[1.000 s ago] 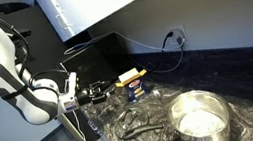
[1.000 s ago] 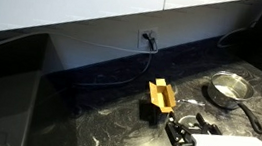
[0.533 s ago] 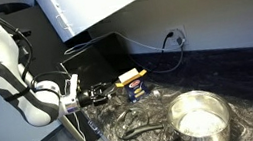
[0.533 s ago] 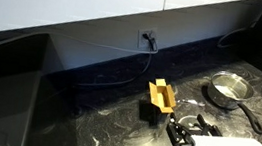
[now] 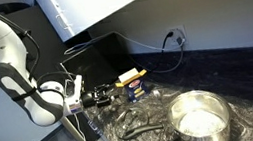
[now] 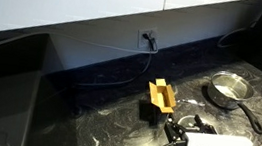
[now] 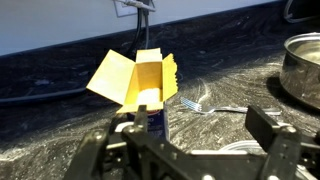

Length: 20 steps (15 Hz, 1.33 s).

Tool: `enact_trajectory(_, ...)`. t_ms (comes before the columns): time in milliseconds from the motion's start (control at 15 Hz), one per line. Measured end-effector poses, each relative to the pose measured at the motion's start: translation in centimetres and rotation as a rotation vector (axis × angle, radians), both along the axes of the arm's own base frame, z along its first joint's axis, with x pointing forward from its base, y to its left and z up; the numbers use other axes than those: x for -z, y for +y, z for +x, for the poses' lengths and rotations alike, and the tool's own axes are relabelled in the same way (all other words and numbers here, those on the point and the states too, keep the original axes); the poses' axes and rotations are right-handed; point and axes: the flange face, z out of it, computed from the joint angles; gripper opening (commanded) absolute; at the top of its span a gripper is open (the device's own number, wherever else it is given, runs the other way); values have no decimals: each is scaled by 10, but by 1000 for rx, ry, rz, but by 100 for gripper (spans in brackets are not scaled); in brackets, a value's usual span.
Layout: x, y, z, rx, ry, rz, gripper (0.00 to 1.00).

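While hovering low over a dark stone counter (image 5: 239, 76), spread wide with nothing between the fingers: so with the gripper (image 5: 95, 93). Pointed a little to the right of a yellow box (image 7: 150, 88) in the wrist view, near it but not touching. Upright on the counter, that box (image 6: 159, 95), top flaps folded open, blue at the base, roughly midway between the front edge and the back wall. Just beyond the box in the wrist view, to its right, lying flat, a fork (image 7: 215, 107). Farther along the counter, well apart from the box, a steel pot (image 5: 199, 115) with a long dark handle, likewise visible as the pot (image 6: 228, 90) in both exterior views. On the wall behind the box, an outlet (image 6: 147, 37) with a dark cable plugged in and drooping along the backsplash.
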Motion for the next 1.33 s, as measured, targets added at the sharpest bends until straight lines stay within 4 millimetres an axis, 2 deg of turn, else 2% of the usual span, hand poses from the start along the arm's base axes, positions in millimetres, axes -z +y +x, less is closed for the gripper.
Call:
enact_trajectory(267,8,2,-1,-21,11,-7,100)
enact_trajectory(1333,13,2,-2,-33,19,-15,100)
